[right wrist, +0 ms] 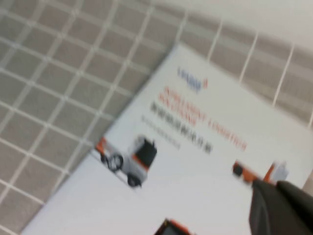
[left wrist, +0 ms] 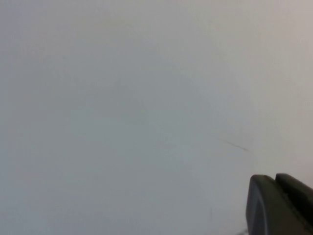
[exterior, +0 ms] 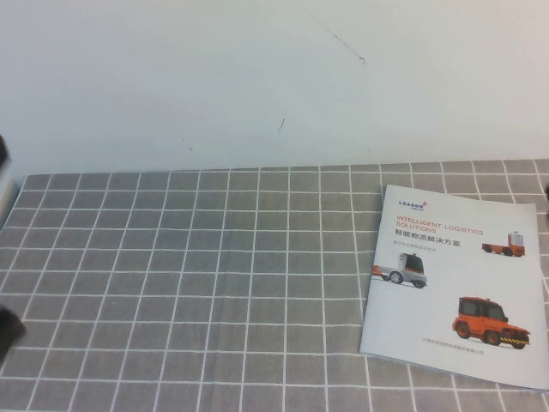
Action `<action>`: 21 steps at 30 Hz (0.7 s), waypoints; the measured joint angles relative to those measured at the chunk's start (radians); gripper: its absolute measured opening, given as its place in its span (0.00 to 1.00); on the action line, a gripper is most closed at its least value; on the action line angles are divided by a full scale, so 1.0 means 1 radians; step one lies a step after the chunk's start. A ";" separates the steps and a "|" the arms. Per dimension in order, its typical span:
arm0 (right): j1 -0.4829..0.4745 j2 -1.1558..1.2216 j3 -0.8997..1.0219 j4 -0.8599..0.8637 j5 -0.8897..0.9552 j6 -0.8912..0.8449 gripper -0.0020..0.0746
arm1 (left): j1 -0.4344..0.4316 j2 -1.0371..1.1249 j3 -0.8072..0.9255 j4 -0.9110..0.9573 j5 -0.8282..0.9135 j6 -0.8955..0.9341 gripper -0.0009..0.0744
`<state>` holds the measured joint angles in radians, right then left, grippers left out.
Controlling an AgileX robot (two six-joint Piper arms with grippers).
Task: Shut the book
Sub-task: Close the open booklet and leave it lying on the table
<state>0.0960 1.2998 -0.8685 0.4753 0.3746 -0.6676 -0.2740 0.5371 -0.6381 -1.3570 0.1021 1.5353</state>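
Book (exterior: pixel 455 287) under right hand (right wrist: pixel 283 208); left hand (left wrist: pixel 281 205) wallward

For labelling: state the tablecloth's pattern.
White grid on grey tablecloth, high view; left gripper faces wall, right gripper above white book.

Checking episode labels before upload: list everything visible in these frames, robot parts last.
book: 1, white cover with orange and grey vehicles, lying closed on the right of the tablecloth
tablecloth: 1, grey with white grid, covering the table
wall: 1, white, behind the table
dark patches: 2, black, at the left edge of the high view, probably the left arm
left pincer: 1, black, pointed at the bare wall, only a tip shows
right pincer: 1, black, over the book's cover, only a tip shows
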 joint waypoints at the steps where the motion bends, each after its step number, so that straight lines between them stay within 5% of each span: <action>1: 0.000 -0.051 -0.032 -0.001 0.034 -0.016 0.02 | 0.000 -0.005 0.024 -0.013 0.023 -0.002 0.01; 10: 0.000 -0.437 -0.103 -0.026 0.311 -0.079 0.02 | 0.000 0.023 0.206 -0.105 0.265 -0.003 0.01; 21: 0.000 -0.828 0.312 -0.021 0.379 -0.079 0.02 | 0.000 0.154 0.240 -0.195 0.193 0.000 0.01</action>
<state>0.0960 0.4722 -0.5562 0.4538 0.7538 -0.7464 -0.2740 0.6909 -0.3982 -1.5524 0.2949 1.5357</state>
